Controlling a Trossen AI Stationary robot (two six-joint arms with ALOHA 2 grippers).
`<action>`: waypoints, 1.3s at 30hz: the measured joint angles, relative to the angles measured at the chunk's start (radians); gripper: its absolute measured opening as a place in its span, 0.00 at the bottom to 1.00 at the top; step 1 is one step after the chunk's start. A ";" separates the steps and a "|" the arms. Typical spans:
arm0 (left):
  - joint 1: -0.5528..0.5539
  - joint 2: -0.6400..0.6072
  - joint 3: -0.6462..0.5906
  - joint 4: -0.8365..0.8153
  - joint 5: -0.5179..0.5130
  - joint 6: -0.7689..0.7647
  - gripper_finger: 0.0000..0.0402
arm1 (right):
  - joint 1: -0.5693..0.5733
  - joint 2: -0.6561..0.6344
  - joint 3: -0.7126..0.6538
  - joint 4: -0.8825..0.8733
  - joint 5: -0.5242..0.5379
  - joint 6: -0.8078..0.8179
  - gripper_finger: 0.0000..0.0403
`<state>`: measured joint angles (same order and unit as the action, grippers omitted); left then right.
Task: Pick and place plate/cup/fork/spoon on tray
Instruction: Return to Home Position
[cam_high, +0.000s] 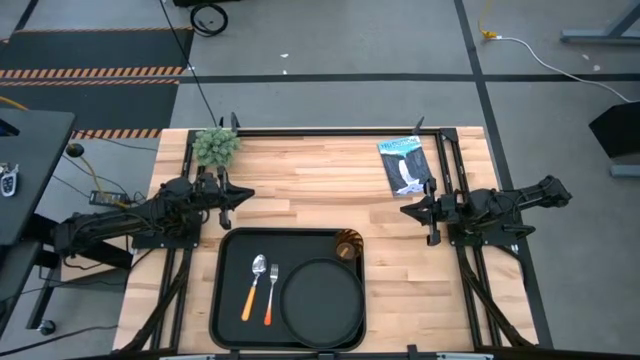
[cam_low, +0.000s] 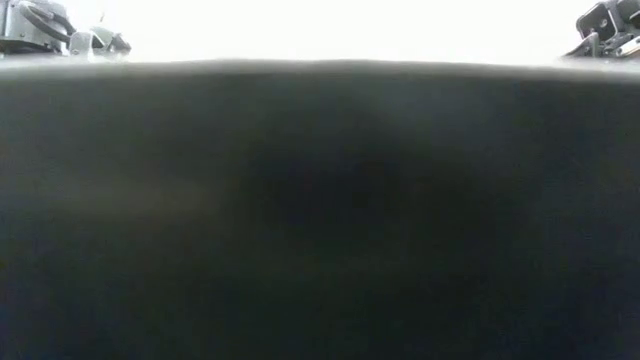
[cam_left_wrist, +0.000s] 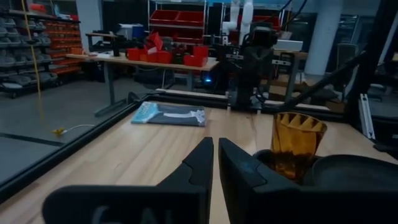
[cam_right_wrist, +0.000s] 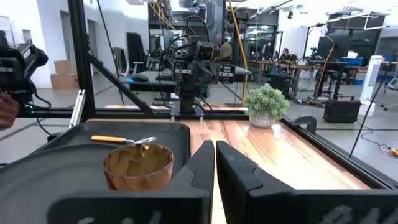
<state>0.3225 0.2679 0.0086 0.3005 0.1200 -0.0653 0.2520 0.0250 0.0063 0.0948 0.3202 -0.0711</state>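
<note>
Task complete: plate (cam_high: 321, 297), cup (cam_high: 348, 245), fork (cam_high: 271, 294), spoon (cam_high: 254, 286) all on tray (cam_high: 228, 290)
Left gripper (cam_high: 243, 196) and right gripper (cam_high: 408, 211), mid-frame beside the tray, closed and empty; no further move needed

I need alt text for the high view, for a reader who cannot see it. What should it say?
A black tray on a wooden table holds a round plate, a spoon, a fork and an amber cup. The left end effector and right end effector, both shut, rest apart on the table behind the tray.
</note>
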 joint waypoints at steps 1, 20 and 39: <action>0.000 0.000 0.000 0.000 0.000 0.000 0.08 | 0.000 0.000 0.000 0.000 0.000 0.000 0.06; 0.000 0.000 -0.001 0.095 0.000 -0.133 0.07 | 0.000 0.001 0.000 0.001 0.000 0.000 0.06; 0.000 0.000 -0.001 0.095 0.000 -0.133 0.08 | 0.000 0.001 0.000 0.001 0.000 0.000 0.06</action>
<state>0.3225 0.2680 0.0074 0.3954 0.1200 -0.1982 0.2520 0.0257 0.0059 0.0956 0.3202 -0.0711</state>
